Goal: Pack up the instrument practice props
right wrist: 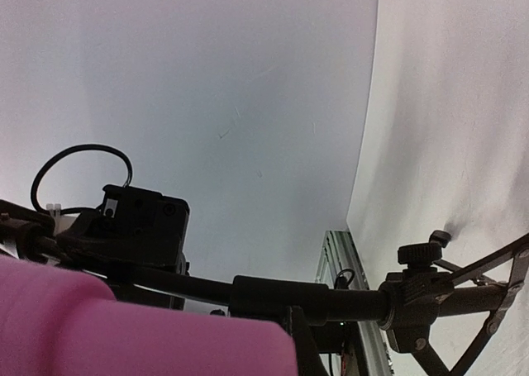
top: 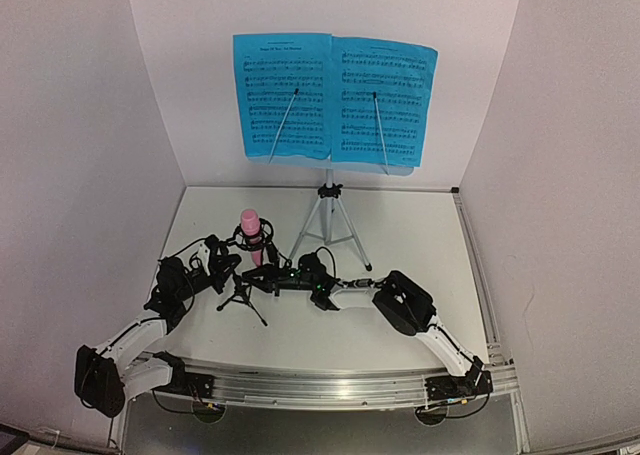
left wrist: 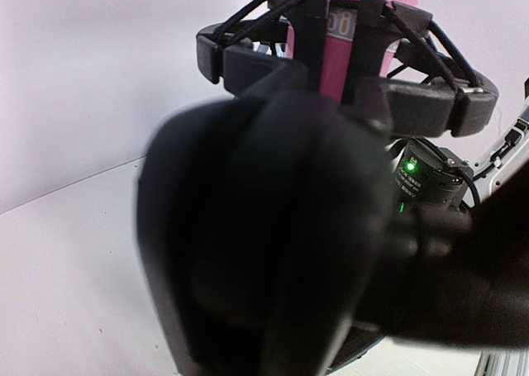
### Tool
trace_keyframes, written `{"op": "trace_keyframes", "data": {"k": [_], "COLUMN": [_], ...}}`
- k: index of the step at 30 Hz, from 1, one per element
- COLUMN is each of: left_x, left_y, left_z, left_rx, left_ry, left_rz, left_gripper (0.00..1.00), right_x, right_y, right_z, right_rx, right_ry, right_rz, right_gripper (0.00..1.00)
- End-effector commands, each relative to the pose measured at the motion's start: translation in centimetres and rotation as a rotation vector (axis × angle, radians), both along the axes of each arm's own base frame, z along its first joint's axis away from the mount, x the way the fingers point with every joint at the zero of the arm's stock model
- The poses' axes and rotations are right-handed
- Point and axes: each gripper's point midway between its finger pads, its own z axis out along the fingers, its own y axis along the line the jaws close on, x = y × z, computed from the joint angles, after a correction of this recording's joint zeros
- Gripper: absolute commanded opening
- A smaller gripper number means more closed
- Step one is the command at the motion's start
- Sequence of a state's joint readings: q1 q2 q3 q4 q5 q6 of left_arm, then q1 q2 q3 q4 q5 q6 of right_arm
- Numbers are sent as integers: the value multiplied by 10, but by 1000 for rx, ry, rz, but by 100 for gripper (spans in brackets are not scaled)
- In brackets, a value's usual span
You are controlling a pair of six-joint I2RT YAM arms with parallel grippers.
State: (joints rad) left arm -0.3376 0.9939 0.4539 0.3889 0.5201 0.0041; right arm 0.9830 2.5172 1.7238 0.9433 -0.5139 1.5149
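The pink microphone (top: 250, 222) stands upright in the ring holder of the small black mic stand (top: 243, 297) at front left. My left gripper (top: 230, 267) sits against the stand's pole just below the ring. In the left wrist view its dark blurred fingers (left wrist: 248, 252) fill the frame under the ring holder (left wrist: 248, 58) and the microphone (left wrist: 331, 29), and look closed. My right gripper (top: 268, 275) reaches in from the right at the microphone's lower end (right wrist: 124, 335); its fingers are hidden. The two blue sheet-music pages (top: 282, 95) (top: 385, 100) rest on the music stand (top: 328, 220).
The stand's pole (right wrist: 281, 297) runs sideways across the right wrist view to its leg hub (right wrist: 426, 297). White walls close in the back and both sides. A metal rail (top: 480, 275) runs along the table's right edge. The right arm's green light (left wrist: 409, 168) shows behind the ring.
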Motion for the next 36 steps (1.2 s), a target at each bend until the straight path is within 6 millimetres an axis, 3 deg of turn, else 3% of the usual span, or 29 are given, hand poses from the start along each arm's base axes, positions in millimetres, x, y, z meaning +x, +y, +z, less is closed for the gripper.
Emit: {"op": "trace_keyframes", "data": {"k": [1,7,14,22,29,35,36], "left_x": [-8,-8,-10,-12,-16,-13,-12], "left_y": [-4,-6,-7,-9,-13,-12,-11], "left_z": [-11,-14,-20,-31,-36,-38,-38], "left_rx": [-38,-4,38,57,52,55,56], "left_ry": [88,72,48,50,60,66,67], "left_rz": [-26,-42,-67,-89,-121,-112,-109], "left_gripper": [0,0,0,0,0,0,0], "right_x": [0,4,0,-4,-10,-6,-4], "right_y": [-2,-16,-21,-22,-23,-22,-22], "right_z": [1,-18,-20,-27,-46,-54,-51], "right_rx": [-21,-88,-146,-221,-318,-367,-367], "right_ry": [-228,-590,-1122,-1499,-1750,-1767,-1749], "right_rz": [39,-41,-104,-135,-99,-85,-96], "right_gripper": [0,0,0,0,0,0,7]}}
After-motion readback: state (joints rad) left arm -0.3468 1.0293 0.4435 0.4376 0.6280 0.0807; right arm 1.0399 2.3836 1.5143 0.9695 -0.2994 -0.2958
